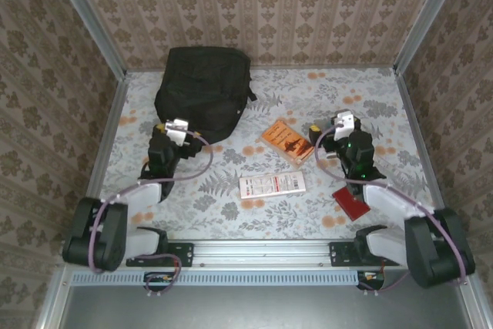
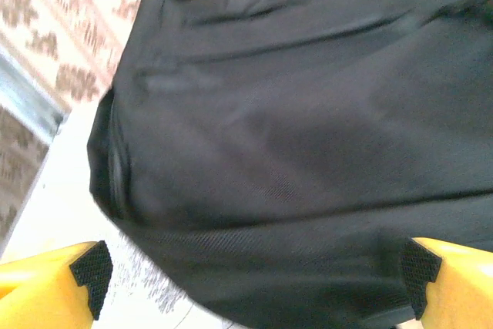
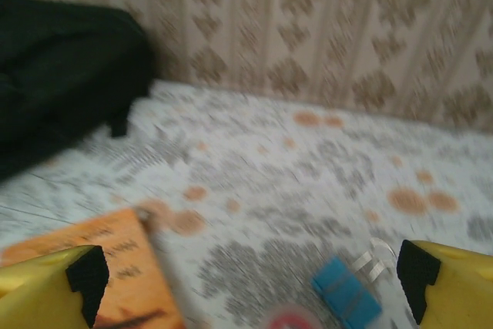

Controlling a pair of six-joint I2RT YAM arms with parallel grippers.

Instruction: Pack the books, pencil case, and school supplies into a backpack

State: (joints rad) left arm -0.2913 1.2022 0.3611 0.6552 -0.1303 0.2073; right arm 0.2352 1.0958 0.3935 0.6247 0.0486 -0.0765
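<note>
**Now both grippers gape wide, holding nothing**

The left gripper (image 2: 254, 283) has its yellow fingers (image 2: 46, 287) spread far apart. The black backpack (image 2: 293, 129) lies directly ahead of them, very close; whether they touch it I cannot tell. The left arm is folded, with its wrist at the backpack's near edge.

The right gripper (image 3: 254, 283) is equally wide open above the surface (image 1: 370, 105). The orange book (image 3: 115, 267) lies just beside its left finger, and a small blue thing (image 3: 345, 292) sits nearer its right finger. The right arm reaches forward, its wrist nearly level.
</note>
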